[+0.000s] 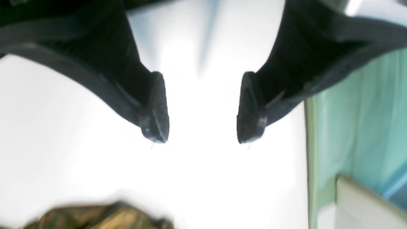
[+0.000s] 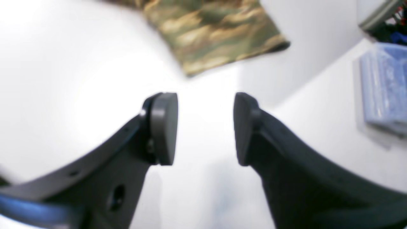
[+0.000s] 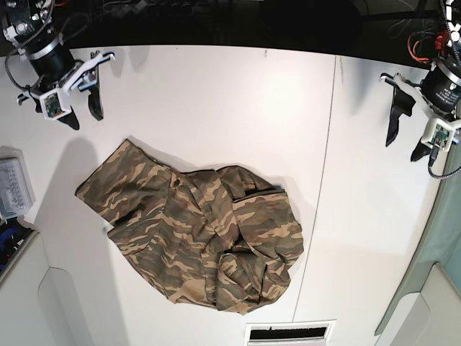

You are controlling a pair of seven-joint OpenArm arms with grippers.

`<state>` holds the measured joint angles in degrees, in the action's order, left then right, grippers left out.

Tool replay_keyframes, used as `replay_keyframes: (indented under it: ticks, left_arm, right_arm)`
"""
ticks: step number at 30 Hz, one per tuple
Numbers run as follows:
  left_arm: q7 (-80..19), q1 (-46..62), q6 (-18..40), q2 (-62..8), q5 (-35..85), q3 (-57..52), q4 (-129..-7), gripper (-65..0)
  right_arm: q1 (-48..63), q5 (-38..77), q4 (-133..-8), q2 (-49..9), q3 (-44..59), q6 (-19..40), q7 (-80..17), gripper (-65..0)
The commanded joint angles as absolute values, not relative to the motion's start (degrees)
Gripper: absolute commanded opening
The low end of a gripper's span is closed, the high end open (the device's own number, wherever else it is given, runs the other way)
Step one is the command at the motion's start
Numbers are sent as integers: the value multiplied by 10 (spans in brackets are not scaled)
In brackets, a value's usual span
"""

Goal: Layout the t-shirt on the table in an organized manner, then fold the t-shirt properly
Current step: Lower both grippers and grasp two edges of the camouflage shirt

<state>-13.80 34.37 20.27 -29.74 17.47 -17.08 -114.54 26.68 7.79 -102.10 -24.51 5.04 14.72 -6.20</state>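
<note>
The camouflage t-shirt point(image 3: 198, 231) lies crumpled in a heap on the white table point(image 3: 216, 101), one sleeve spread toward the base view's left and the rest bunched at the lower middle. A corner of the t-shirt point(image 2: 211, 30) shows ahead of my right gripper point(image 2: 206, 128), which hangs open and empty above bare table. My right gripper point(image 3: 84, 113) sits at the base view's upper left, apart from the cloth. My left gripper point(image 3: 405, 143) hovers open at the far right; in its wrist view the left gripper point(image 1: 202, 135) has only a t-shirt edge point(image 1: 101, 218) at the bottom.
A thin dark seam point(image 3: 317, 194) crosses the table. A clear plastic box point(image 3: 14, 189) sits on the table's left edge, a teal curtain point(image 1: 359, 127) hangs past the right edge, and a vent slot point(image 3: 289, 333) lies near the front edge.
</note>
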Motion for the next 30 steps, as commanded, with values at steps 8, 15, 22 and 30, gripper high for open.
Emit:
replay_keyframes:
  ticks: [8, 15, 22, 30]
  left_arm:
    - [-126, 128, 156, -298, 165, 11, -1007, -274]
    - [-127, -36, 157, -227, 160, 122, -843, -274]
    - [-119, -98, 157, -159, 120, 172, -755, -274]
    - [-65, -118, 143, -124, 71, 211, -674, -274]
  right_arm:
    - [65, 74, -823, -173, 40, 150, -63, -369]
    - [-38, 38, -696, -113, 40, 161, -63, -369]
    - [-41, 23, -659, -91, 40, 163, -63, -369]
    - [-41, 23, -623, -92, 40, 163, -62, -369]
